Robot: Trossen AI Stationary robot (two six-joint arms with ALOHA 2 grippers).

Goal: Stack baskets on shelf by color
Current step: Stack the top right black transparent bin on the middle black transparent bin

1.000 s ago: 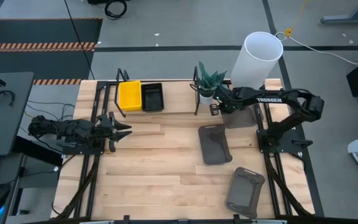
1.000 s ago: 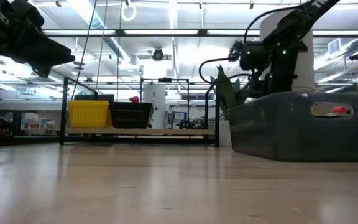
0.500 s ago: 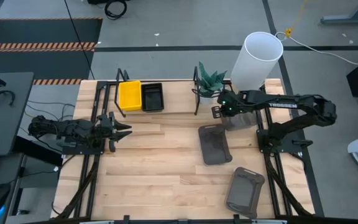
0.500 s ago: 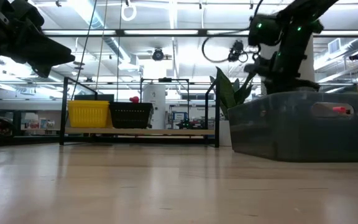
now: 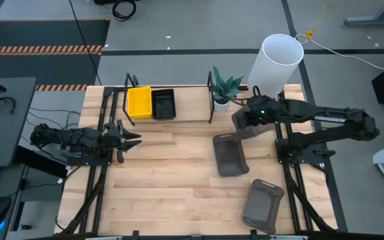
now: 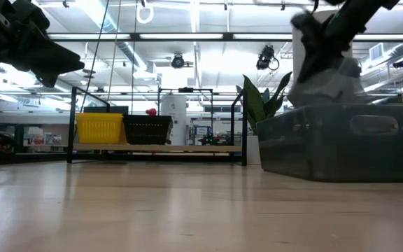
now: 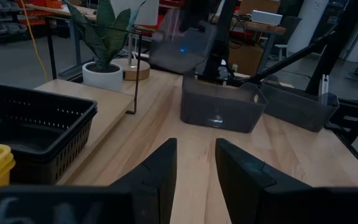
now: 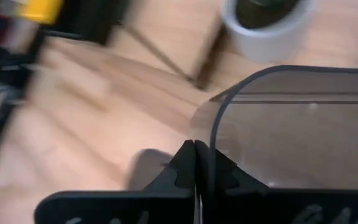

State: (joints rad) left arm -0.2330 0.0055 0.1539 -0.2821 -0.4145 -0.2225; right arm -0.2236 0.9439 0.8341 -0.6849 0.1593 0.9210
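Note:
A yellow basket [image 5: 139,102] and a black basket [image 5: 163,104] stand side by side on the shelf [image 5: 191,100] at the table's far edge. My right gripper [image 5: 246,117] is shut on a dark grey basket [image 5: 241,127] and holds it in the air near the shelf's right end. Two more grey baskets rest on their bottoms on the table, one [image 5: 230,155] in the middle right, one [image 5: 263,205] near the front edge. My left gripper [image 5: 129,139] waits open at the table's left, its fingers level and bare. My right gripper pinches the grey basket's thin upper rim [image 8: 212,144] between its two fingers, close to a rounded corner. The fingers come slanting down from the table's right side. The basket [image 6: 331,78] is lifted clear of the table and hangs tilted.
A potted plant [image 5: 225,90] stands just right of the shelf, close to the lifted basket. A tall white cylinder [image 5: 275,63] rises at the far right corner. The shelf's black rails [image 5: 211,100] stand upright at its ends. Bare tabletop [image 5: 172,180] lies in the middle and front left.
My right gripper, still shut, has risen and swung a little toward the table's near edge, tipping more level. The grey basket has come up off the table at the far right and now hangs tilted in the air.

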